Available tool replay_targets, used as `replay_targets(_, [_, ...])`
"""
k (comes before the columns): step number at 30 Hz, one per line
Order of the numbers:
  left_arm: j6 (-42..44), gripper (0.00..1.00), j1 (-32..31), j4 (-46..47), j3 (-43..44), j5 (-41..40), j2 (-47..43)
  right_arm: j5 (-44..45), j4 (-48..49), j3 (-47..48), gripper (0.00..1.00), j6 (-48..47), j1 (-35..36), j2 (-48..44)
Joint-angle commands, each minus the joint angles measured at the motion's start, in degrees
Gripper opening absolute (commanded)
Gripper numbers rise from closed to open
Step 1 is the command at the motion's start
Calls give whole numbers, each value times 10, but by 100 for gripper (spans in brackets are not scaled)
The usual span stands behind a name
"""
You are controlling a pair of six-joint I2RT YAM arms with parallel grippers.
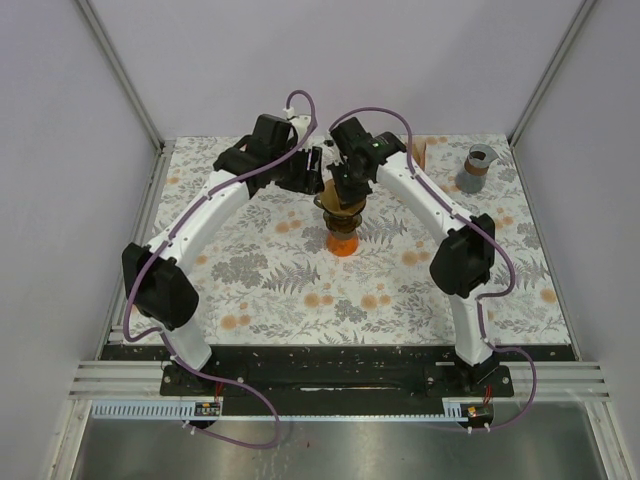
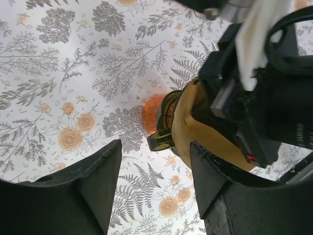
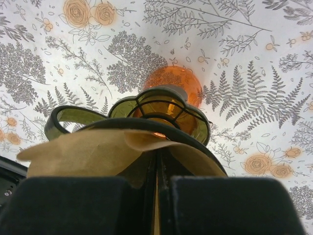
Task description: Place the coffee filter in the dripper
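The dark glass dripper (image 1: 340, 210) stands on an orange cup (image 1: 342, 243) at the middle of the floral table. My right gripper (image 1: 345, 190) is shut on the brown paper coffee filter (image 3: 88, 152) and holds it at the dripper's rim (image 3: 161, 105), partly over the opening. In the left wrist view the filter (image 2: 195, 132) lies against the dripper (image 2: 164, 139) under the right gripper. My left gripper (image 1: 315, 170) is open and empty, just left of the dripper; its jaws (image 2: 155, 181) stand wide apart with only the tablecloth between them.
A grey cup with a brown band (image 1: 478, 168) stands at the back right. A small brown item (image 1: 418, 152) lies left of it near the back wall. White walls enclose the table on three sides.
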Motion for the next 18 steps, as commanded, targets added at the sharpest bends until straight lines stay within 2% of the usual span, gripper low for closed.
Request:
replay_targets(1, [-17, 62, -2, 19, -10, 35, -9, 25, -15, 24, 0, -9, 10, 19])
replay_targets(18, [-29, 57, -2, 23, -19, 52, 14, 35, -7, 9, 0, -15, 10, 42])
